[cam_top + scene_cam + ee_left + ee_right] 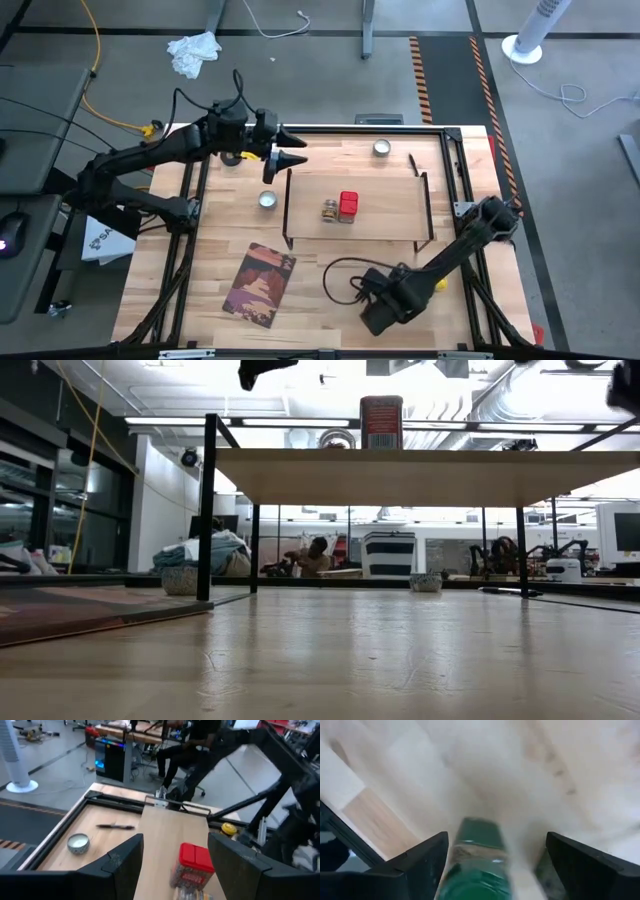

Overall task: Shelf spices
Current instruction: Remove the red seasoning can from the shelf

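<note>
The shelf (390, 215) is a pale board on black wire legs in the middle of the table. A red box (348, 205) and a clear glass jar (329, 210) stand side by side on it. My left gripper (295, 148) hovers open off the shelf's left end, above the table; its wrist view looks along the board at the red box (196, 862). My right gripper (378, 312) is low near the table's near edge, open, its fingers on either side of a green-topped jar (479, 862). A yellow-topped jar (440, 285) is partly hidden by the right arm. My right gripper has the green-topped jar between its open fingers, coming at it from almost straight above. The jar's green top (477, 834) points toward the wrist. Whether a finger touches the jar I cannot tell.
One small round tin (267, 200) sits left of the shelf and another (381, 148) near the far edge, by a dark pen (412, 161). A brown-and-maroon book (262, 283) lies at the near left. A black cable loop (340, 275) lies beside the right gripper.
</note>
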Robot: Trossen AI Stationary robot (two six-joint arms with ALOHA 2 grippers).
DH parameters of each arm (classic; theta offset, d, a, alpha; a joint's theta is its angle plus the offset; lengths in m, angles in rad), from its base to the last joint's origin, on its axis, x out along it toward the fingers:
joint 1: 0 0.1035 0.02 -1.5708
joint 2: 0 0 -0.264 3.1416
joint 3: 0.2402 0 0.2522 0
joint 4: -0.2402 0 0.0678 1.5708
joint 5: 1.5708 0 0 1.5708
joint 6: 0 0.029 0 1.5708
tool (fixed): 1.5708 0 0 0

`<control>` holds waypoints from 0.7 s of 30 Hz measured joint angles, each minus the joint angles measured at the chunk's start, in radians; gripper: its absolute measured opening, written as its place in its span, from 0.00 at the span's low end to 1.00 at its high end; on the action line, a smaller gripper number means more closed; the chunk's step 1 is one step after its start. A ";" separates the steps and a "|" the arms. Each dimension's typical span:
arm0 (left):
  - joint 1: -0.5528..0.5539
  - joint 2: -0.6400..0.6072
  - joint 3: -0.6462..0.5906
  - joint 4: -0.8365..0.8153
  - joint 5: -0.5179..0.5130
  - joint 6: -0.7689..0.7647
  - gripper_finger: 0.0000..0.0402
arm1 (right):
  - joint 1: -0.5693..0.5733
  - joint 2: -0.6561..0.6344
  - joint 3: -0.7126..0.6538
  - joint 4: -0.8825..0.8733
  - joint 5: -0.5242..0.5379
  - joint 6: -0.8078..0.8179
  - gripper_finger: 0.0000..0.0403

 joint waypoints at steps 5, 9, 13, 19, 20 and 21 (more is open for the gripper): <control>-0.079 0.031 0.087 -0.197 -0.150 0.204 0.55 | -0.015 -0.105 0.059 -0.190 0.126 0.048 0.83; -0.115 0.042 0.104 -0.142 -0.160 0.273 0.55 | -0.061 -0.191 0.091 -0.216 0.274 0.095 0.83; -0.145 0.088 0.101 -0.212 -0.123 0.266 0.55 | -0.110 -0.242 0.128 -0.200 0.389 0.098 0.83; -0.209 0.172 0.103 -0.227 -0.123 0.313 0.55 | -0.190 -0.267 0.177 -0.151 0.540 0.142 0.83; -0.216 0.186 0.102 -0.227 -0.123 0.323 0.55 | -0.209 -0.266 0.184 -0.117 0.549 0.132 0.83; -0.220 0.198 0.100 -0.224 -0.122 0.318 0.55 | -0.226 -0.266 0.188 -0.075 0.554 0.103 0.83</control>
